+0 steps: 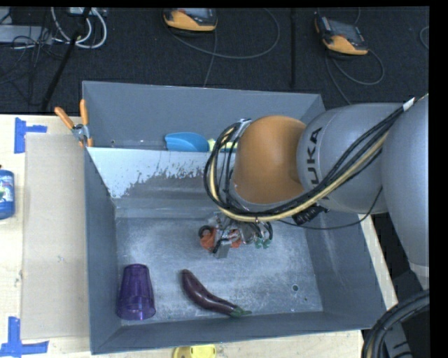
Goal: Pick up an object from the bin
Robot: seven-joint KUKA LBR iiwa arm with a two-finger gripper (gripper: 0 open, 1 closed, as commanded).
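Dark carpet-like floor (140, 59) across top of view; thin black cables (246, 43) looping over it in wide curves; tangle of white and grey cables (85, 26) at top left; orange-and-black device (189, 19) on floor at top centre, partly cut by frame edge; second orange-and-black device (341, 36) at top right, cable running from it; small blue-and-white object (5, 194) at far left edge, cut off, kind unclear; light even, no hard shadows on floor.

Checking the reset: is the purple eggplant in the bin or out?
In. The eggplant lies on the bin floor by the near wall, right of the purple cup.
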